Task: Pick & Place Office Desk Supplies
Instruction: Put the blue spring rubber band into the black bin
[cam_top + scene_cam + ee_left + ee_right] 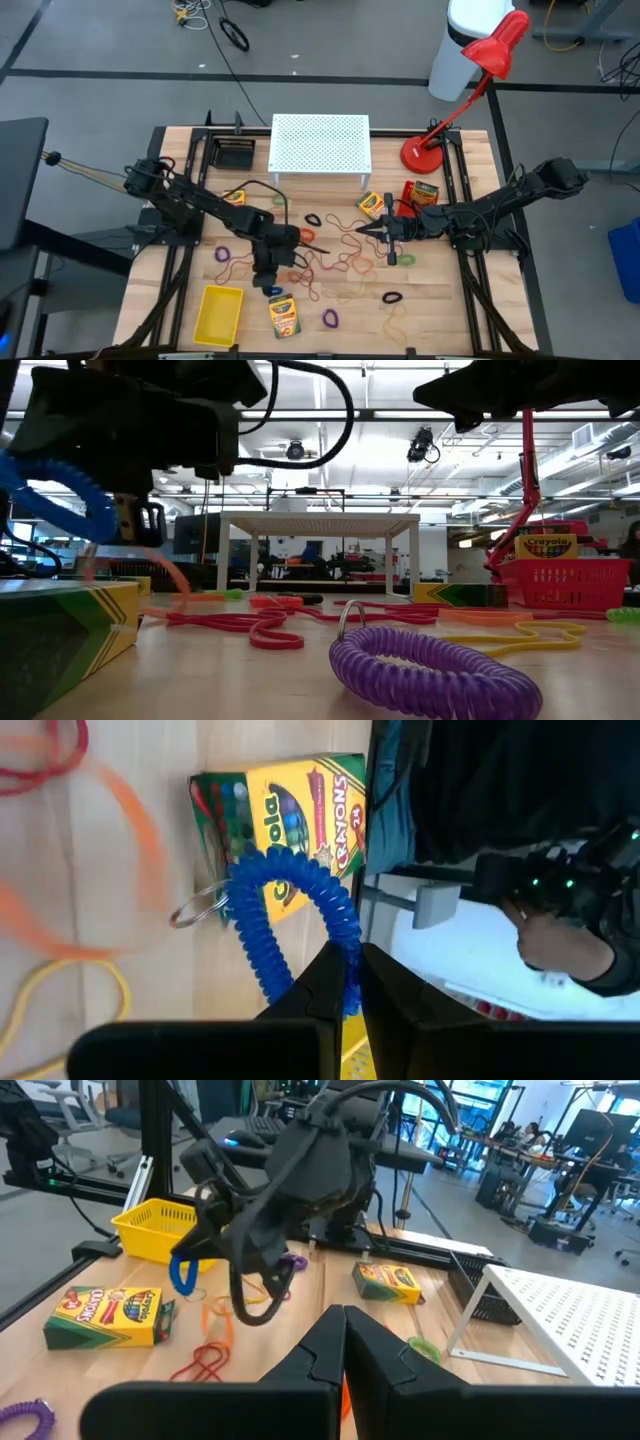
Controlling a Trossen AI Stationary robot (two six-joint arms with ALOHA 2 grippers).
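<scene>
A blue coiled elastic loop is held pinched in the closed left gripper, lifted just above a yellow-and-green crayon box, with the yellow plastic basket at about eight o'clock. The right gripper hangs closed and empty mid-table. Most loops and reddish-tan rubber bands lie unsorted, so little appears done.

A wooden counter carries a white perforated stand at the back, a red desk lamp and red basket beside it, a yellow bin, crayon boxes, scattered coloured loops and thin rubber bands.
</scene>
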